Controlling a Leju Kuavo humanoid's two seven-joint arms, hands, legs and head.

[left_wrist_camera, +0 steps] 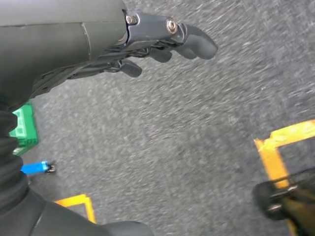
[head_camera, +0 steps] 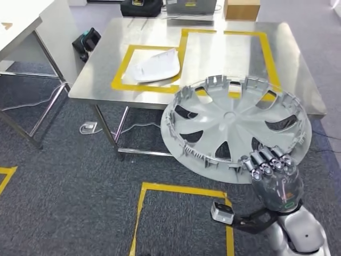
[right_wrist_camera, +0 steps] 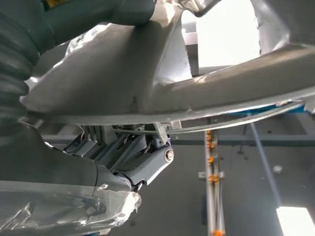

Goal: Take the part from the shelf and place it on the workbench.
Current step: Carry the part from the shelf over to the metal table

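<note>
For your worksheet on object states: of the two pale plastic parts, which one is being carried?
The round spoked wheel cover, held at its rim by the right hand; the white curved part lies on the workbench.

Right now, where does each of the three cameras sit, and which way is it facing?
Head: high, facing down-forward at steel workbench; right hand holds grey plastic wheel cover.
Left wrist: behind left hand, facing grey carpet.
Right wrist: behind right hand, under wheel cover.
Shared: head and right wrist both show the wheel cover.

Right hand [head_camera: 277, 181] showing glossy dark translucent shell, small green mark, silver-banded dark fingers [head_camera: 265, 156]; silver forearm. Left hand [left_wrist_camera: 148, 42] wearing grey ribbed cover, two screws.
</note>
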